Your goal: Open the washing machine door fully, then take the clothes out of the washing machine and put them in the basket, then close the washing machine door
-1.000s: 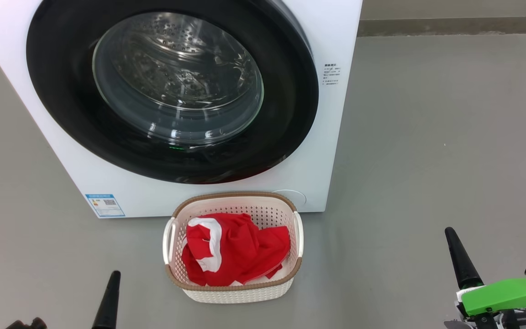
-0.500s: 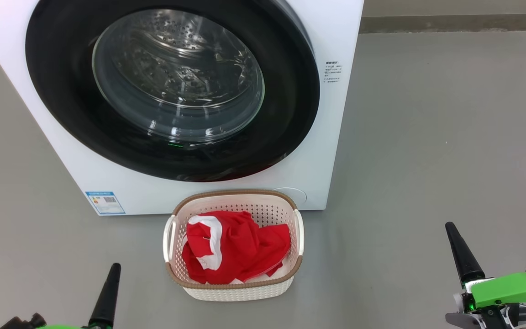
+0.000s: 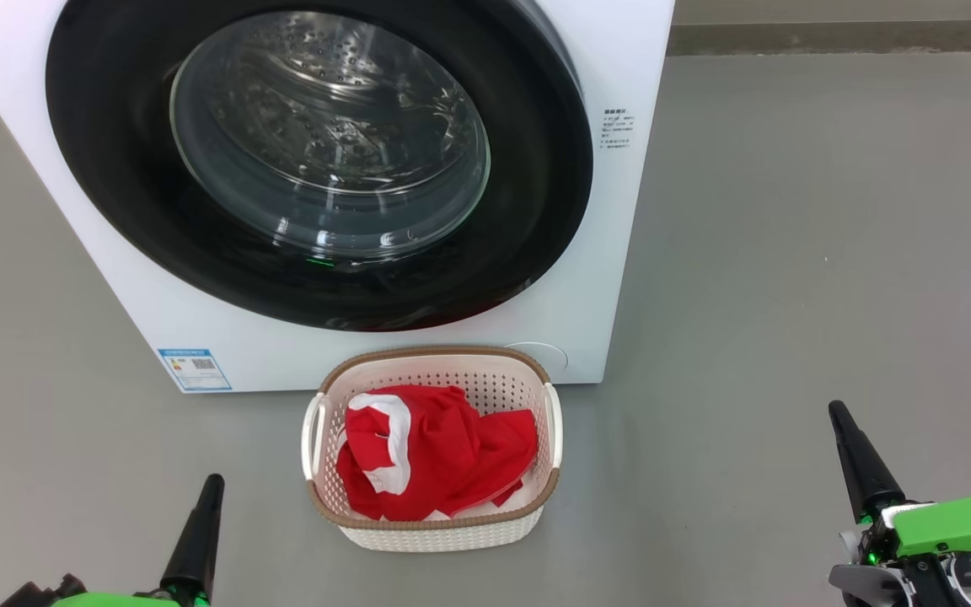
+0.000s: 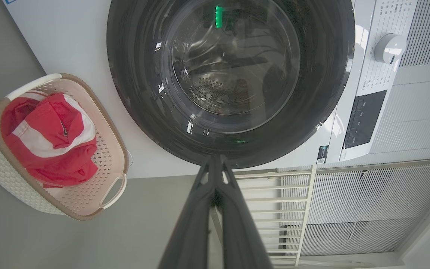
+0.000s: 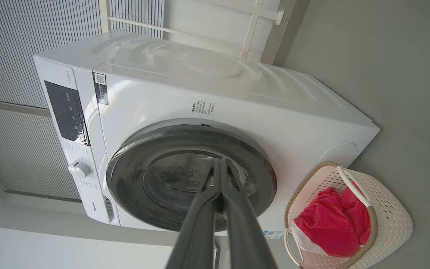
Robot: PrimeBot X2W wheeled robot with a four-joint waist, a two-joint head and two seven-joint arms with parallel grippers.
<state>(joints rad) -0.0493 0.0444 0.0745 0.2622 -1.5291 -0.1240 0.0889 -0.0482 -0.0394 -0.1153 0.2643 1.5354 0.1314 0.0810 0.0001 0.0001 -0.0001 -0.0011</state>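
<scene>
Left pincer (image 3: 212,487): fingers together, nothing held, low to the left of the basket (image 3: 435,352).
Right pincer (image 3: 838,415): fingers together, nothing held, well apart on the right.
Basket: set on the floor (image 3: 789,253), just before the washing machine (image 3: 620,278); clothes (image 3: 443,455) heaped inside.
Washing machine door (image 3: 536,169): seen flush; latching not verifiable.
Risk: an unlatched door could swing onto the basket.

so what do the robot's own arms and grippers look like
The left gripper and right gripper are each two long matte black fingers tapering to a blunt tip. Behind the right sits a bright green housing with white trim and black fittings; the same green shows behind the left.
</scene>
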